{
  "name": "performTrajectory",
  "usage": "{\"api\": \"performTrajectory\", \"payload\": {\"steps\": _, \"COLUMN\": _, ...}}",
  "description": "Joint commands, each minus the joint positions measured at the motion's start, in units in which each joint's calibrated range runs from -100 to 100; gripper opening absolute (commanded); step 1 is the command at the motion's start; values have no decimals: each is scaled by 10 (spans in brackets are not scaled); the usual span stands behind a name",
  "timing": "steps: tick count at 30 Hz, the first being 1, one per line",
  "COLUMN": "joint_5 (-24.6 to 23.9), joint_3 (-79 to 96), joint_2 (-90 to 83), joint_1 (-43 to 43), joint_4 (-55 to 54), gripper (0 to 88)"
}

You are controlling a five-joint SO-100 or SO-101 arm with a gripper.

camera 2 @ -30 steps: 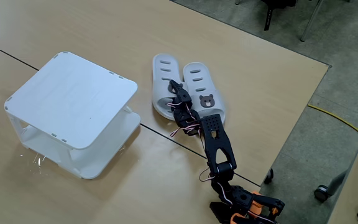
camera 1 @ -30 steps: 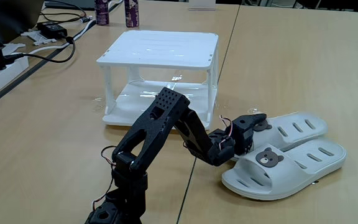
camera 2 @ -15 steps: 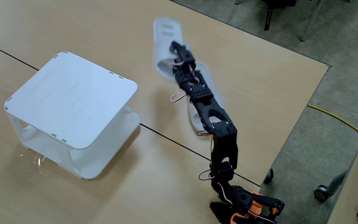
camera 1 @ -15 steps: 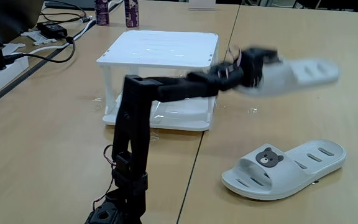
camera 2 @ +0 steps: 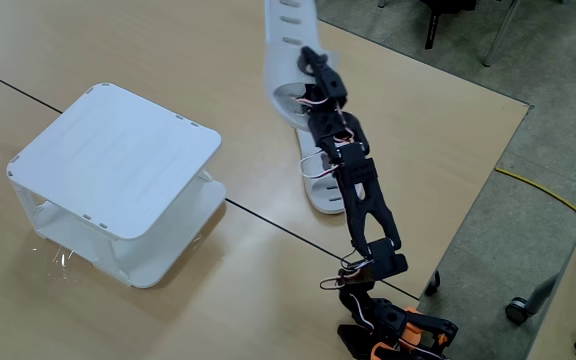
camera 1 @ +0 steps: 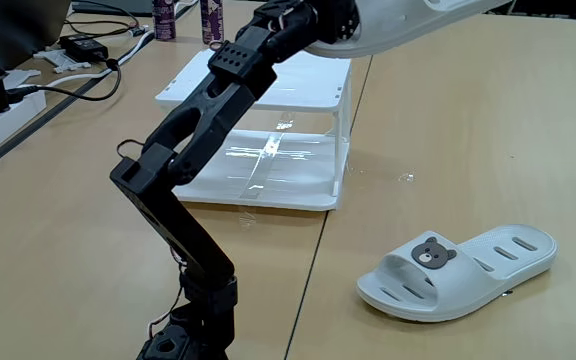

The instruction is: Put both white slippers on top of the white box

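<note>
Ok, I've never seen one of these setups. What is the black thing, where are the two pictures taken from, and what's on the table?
The black thing is a small jointed robot arm bolted at the table's near edge, ending in two-finger jaws, the gripper.

One fixed view looks across the table from low, beside the arm's base. The other fixed view looks down from high above.

On the wooden table stands a white box, really a two-tier plastic rack with a flat top. One white slipper with a bear-face badge lies on the table. The other white slipper is lifted in the air, the gripper shut on it; it is not over the rack yet in the view from above.

At the far edge lie cables, a power strip and two dark bottles.
</note>
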Motion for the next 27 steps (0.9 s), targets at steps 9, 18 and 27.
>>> {"api": "performTrajectory", "payload": {"steps": 9, "joint_5": 4, "joint_3": 19, "joint_2": -39, "joint_1": -412, "joint_4": -2, "gripper": 8}}
{"api": "performTrajectory", "payload": {"steps": 18, "joint_5": 4, "joint_3": 35, "joint_2": -38, "joint_1": -491, "joint_4": -2, "gripper": 8}}
{"api": "performTrajectory", "payload": {"steps": 27, "joint_5": 4, "joint_3": -144, "joint_2": 149, "joint_1": -465, "joint_4": -6, "gripper": 8}}
